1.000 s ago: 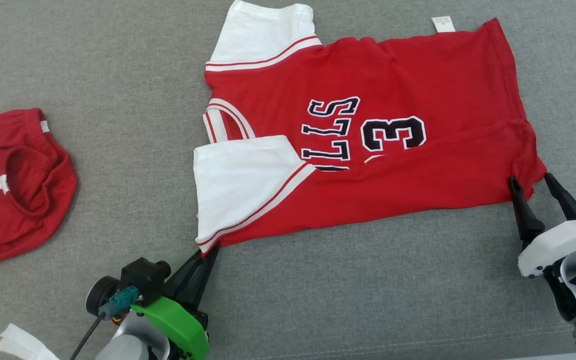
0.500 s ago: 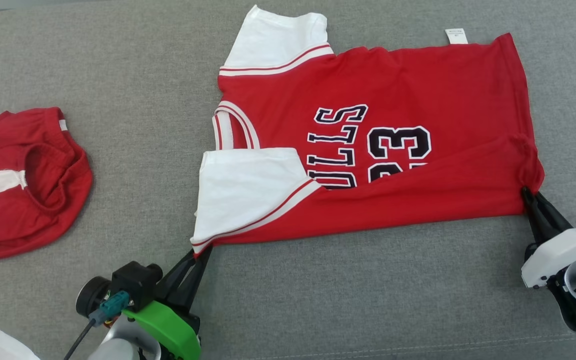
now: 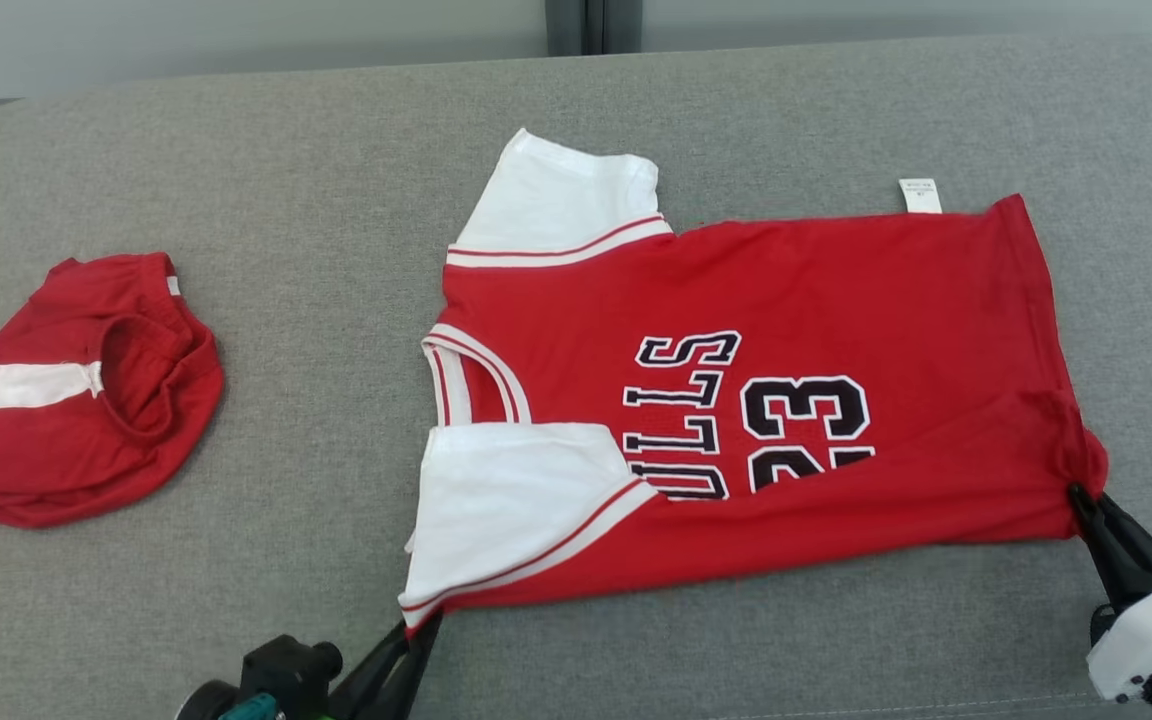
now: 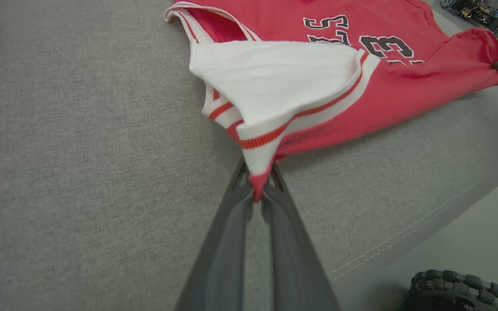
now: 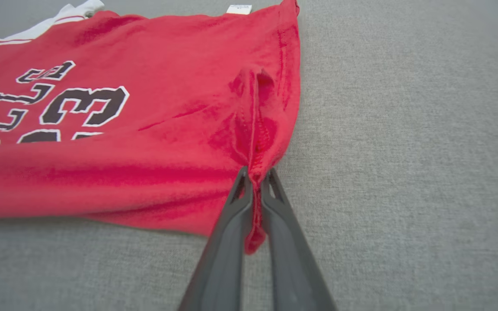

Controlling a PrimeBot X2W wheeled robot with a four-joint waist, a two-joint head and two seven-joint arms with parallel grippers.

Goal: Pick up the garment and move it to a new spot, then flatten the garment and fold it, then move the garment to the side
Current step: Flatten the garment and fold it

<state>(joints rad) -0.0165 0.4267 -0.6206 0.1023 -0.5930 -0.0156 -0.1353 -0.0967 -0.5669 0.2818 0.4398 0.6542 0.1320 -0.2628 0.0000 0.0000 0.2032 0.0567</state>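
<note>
The red jersey (image 3: 786,300) lay spread over the middle and right part of the grey cushion (image 3: 286,200), collar toward the left edge and hem toward the right edge. Its black lettering and the number 23 faced up. The long side nearest the robot was turned a little over the front, hiding the lower part of the letters and of the number. The far white sleeve (image 3: 561,195) lay flat, pointing at the far edge. The near white sleeve (image 3: 506,500) was folded in over the chest. A small white label (image 3: 919,195) stuck out from the far side, close to the hem.

The left hand (image 4: 257,190) was pinching the corner of the near sleeve, its two dark fingers pressed together on the red-and-white trim, by the cushion's near edge. The right hand (image 5: 255,177) was pinching the near corner of the hem, where the red cloth bunched into a ridge between its fingers, toward the near right corner.

A pair of red shorts (image 3: 66,400) with a white stripe lay crumpled at the left edge, well apart from the jersey.
</note>
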